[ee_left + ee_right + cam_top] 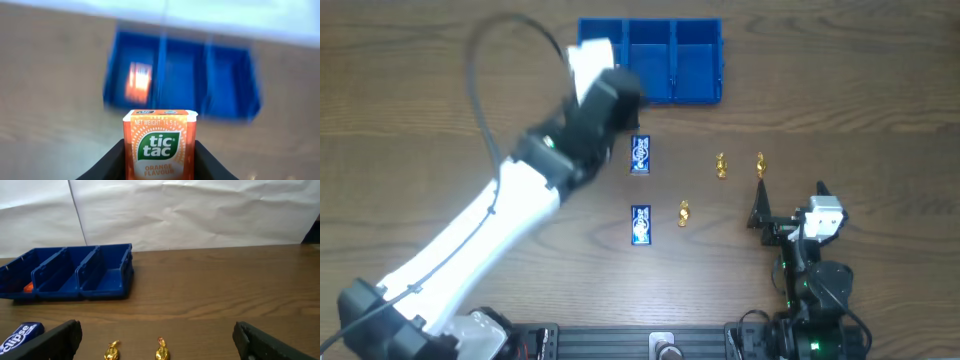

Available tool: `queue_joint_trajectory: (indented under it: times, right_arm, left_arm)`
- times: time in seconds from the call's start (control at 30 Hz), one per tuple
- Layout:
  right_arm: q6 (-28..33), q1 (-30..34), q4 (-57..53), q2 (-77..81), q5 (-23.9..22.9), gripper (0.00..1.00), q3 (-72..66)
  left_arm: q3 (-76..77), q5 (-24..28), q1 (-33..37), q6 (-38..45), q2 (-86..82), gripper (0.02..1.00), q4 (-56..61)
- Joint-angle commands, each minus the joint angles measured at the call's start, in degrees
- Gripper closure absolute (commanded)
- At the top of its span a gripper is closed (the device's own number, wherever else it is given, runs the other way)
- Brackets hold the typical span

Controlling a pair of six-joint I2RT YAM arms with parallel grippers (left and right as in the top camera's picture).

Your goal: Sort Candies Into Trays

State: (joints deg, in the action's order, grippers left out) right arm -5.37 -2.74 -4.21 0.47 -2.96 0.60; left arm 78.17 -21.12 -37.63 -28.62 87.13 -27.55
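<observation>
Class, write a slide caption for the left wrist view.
Left gripper holds an orange candy box facing the blue tray.

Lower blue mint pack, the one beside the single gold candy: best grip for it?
Come straight down and pinch the blue pack across its narrow width, mid-length. It lies flat on the table with both long sides free. The gold candy on one side sits apart, likely leaving finger room.

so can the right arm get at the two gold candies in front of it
Probably yes: the right gripper is open, the gold candies lie on bare table just ahead, and nothing stands between.
</observation>
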Motion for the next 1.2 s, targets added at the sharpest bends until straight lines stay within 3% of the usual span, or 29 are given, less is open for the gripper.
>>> queue_joint_trajectory:
  times: [0.03, 0.3, 1.2]
  right_arm:
    - [0.76, 0.15, -0.15, -0.31, 0.11, 0.003, -0.15]
    - [0.76, 0.15, -0.15, -0.31, 0.11, 0.003, -0.15]
    - [0.76, 0.15, -0.15, -0.31, 0.11, 0.003, -0.15]
  left_arm:
    - [16.52, 0.48, 7.34, 11.61, 10.54, 0.711, -2.29]
    - [28.44, 12.26, 15.28, 12.24, 28.35, 0.698, -2.62]
    - [28.61, 13.53, 16.41, 15.96, 36.13, 0.68, -0.42]
